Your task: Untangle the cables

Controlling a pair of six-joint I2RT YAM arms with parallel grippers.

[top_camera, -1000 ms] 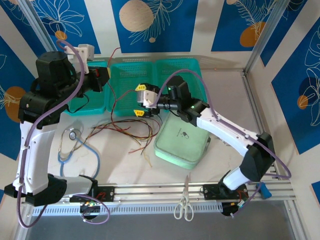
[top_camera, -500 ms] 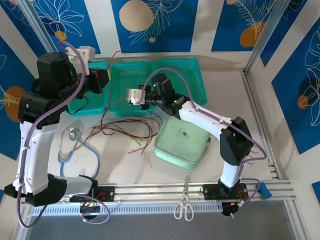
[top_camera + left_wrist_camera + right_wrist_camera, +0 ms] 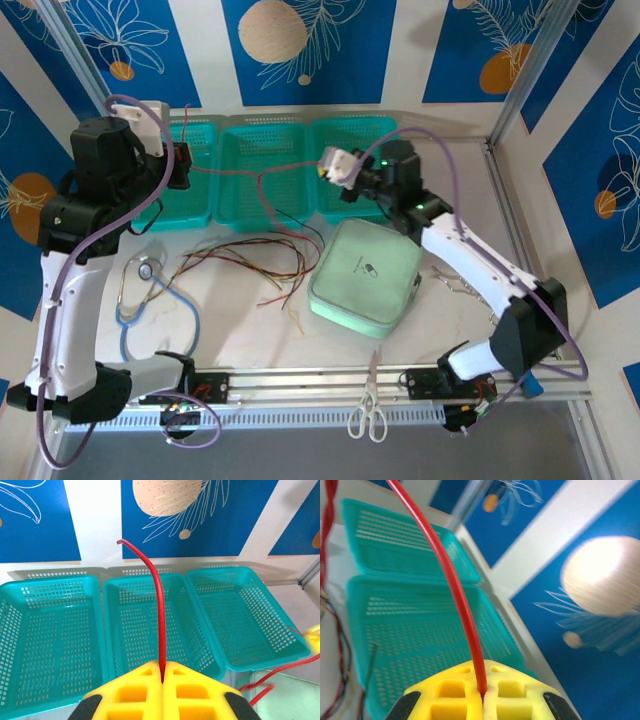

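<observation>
Down at six o'clock on the near rail lie the scissors (image 3: 368, 410), untouched, and just beyond them, out at eight o'clock, the stethoscope (image 3: 150, 290) curls on the table. The green pouch (image 3: 362, 275) sits a shade toward four o'clock of centre. Right beside it, at its nine o'clock, is the heart of the matter: the cables (image 3: 250, 262), black, dark red and tan strands, crossing one another in a loose heap in the middle of the table. Now up and back we go! The left gripper (image 3: 185, 165), out at ten o'clock, is clenched on one red cable (image 3: 161, 610); its yellow fingers (image 3: 140, 690) are pressed together, with the strand rising from the seam. The right gripper (image 3: 328, 168), at one o'clock, is clamped just as firmly on that strand, fingers (image 3: 450, 695) closed around it. Between the two, the red cable runs above the baskets (image 3: 268, 150) at twelve o'clock, sags at its middle, and from there a length drops toward the heap. So by my reckoning this is early going: one strand is raised and partly drawn out, yet seems not quite free of the pile, and everything else in that heap has yet to be separated.
</observation>
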